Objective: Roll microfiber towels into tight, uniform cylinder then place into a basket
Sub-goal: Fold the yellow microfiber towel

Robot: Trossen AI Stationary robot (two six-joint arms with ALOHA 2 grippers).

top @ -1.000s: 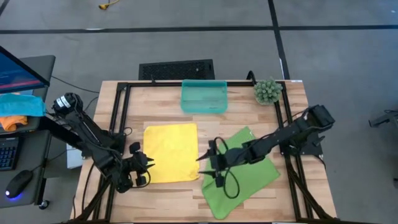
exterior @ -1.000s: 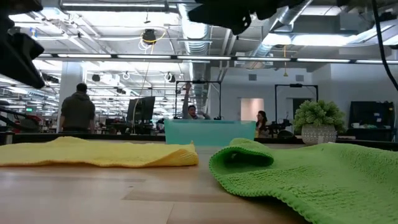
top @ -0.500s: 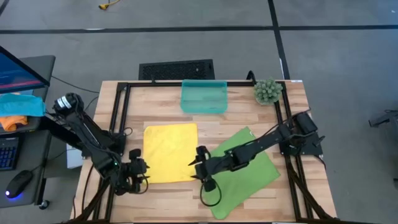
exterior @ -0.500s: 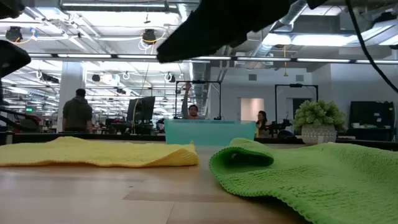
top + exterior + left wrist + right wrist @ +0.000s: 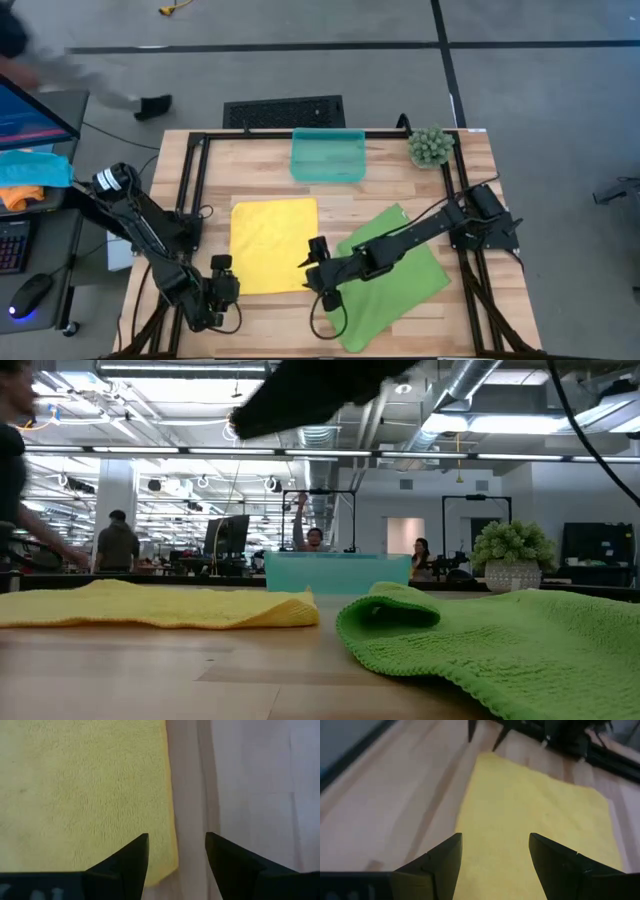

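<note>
The yellow towel lies spread flat on the wooden table, with the lime green towel to its right, turned at an angle; one of the green towel's corners is folded over. The teal basket stands at the far edge. My left gripper hovers open over the yellow towel's near left corner, and that towel's edge runs between its fingers. My right gripper hovers open by the towel's near right corner, looking across the yellow towel.
A small potted plant stands at the far right corner. A black frame runs around the table. A black vented panel lies on the floor beyond the table. People move in the room behind.
My left gripper has drawn back toward the table's near edge, beside the yellow towel's near left corner. My right gripper has moved left off the green towel toward the yellow towel's near right corner. Both towels have stayed put. A person has walked in at the far left.
</note>
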